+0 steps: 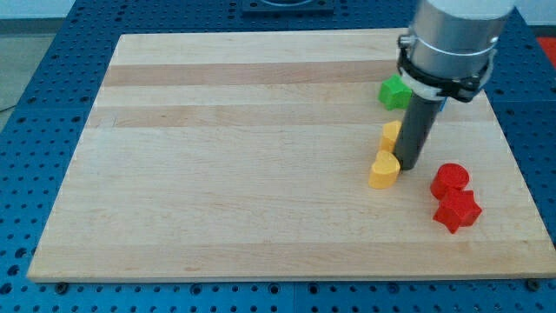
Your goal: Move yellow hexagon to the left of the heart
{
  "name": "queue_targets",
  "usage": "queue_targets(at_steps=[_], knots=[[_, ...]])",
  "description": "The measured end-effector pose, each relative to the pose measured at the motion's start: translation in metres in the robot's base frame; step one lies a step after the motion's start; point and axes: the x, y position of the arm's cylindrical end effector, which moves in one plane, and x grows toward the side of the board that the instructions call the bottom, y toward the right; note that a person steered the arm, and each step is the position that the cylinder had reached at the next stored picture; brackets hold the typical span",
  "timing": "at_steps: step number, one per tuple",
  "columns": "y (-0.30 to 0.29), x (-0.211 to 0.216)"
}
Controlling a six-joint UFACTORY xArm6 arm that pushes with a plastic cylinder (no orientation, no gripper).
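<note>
Nearest, two red blocks touch each other; the fingerless rod's tip stands just right of both yellow blocks.

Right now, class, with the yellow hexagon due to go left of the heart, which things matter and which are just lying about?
Job: yellow hexagon, yellow heart, my tip at both blocks' right.
Lying about: green block, red block, red star-like block, wooden board.

My tip rests on the pale wooden tabletop near its right edge, touching the right side of the yellow heart-shaped block. The yellow hexagon block sits just behind the heart, beside the rod. A green block lies nearer the far right corner; a red rounded block and a red star-shaped block touch near the right edge.
</note>
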Motion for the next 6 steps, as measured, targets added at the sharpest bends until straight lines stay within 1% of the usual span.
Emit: queue_targets(at_steps=[1,2,3,4,5,6], knots=[[0.021,-0.031],[0.061,-0.054],[0.055,-0.069],[0.0,-0.07],[-0.026,-0.064],[-0.026,-0.056]])
